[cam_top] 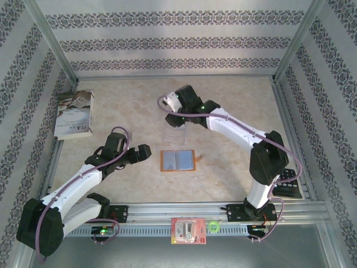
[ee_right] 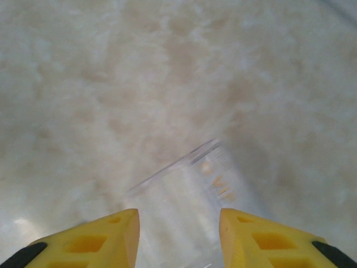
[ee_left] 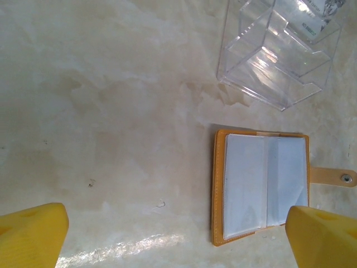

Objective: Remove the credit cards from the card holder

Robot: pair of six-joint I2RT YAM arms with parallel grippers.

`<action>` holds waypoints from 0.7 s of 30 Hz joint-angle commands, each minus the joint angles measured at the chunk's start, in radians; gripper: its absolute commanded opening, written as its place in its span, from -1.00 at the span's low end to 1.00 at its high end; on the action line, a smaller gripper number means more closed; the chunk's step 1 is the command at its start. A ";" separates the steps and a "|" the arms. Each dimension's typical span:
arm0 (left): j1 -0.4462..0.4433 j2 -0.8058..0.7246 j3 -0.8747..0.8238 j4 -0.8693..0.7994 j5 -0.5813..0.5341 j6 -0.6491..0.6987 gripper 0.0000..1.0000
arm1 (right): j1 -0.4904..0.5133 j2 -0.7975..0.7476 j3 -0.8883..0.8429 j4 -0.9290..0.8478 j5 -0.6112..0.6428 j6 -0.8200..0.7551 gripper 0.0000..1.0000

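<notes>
While the orange-tan leather card holder (ee_left: 259,187) is lying open, seemingly emptied, we are holding left gripper (ee_left: 177,230) and right gripper (ee_right: 178,223) agape, still working.

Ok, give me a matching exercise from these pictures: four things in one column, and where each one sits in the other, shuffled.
Things:
1. card holder
2. clear plastic tray
3. book
4. red-and-white packet

Places:
A. far left
B. very front, middle
C. centre, lying open
D. just beyond the open wallet

Pairs: 1-C, 2-D, 3-A, 4-B
</notes>
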 commanded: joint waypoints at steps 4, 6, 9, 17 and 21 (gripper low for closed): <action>0.025 -0.078 -0.054 0.064 -0.038 -0.036 0.99 | 0.140 -0.097 -0.260 -0.005 0.079 0.309 -0.11; 0.030 -0.098 -0.075 0.079 -0.033 -0.042 0.99 | 0.183 -0.091 -0.302 -0.007 0.068 0.341 -0.11; 0.037 -0.119 -0.096 0.093 -0.026 -0.054 0.99 | 0.266 -0.042 -0.311 -0.014 0.076 0.368 -0.11; 0.047 -0.168 -0.110 0.058 -0.021 -0.036 1.00 | 0.342 0.062 -0.248 -0.028 0.150 0.381 -0.20; 0.050 -0.171 -0.114 0.055 -0.014 -0.035 0.99 | 0.348 0.093 -0.223 -0.040 0.168 0.364 -0.19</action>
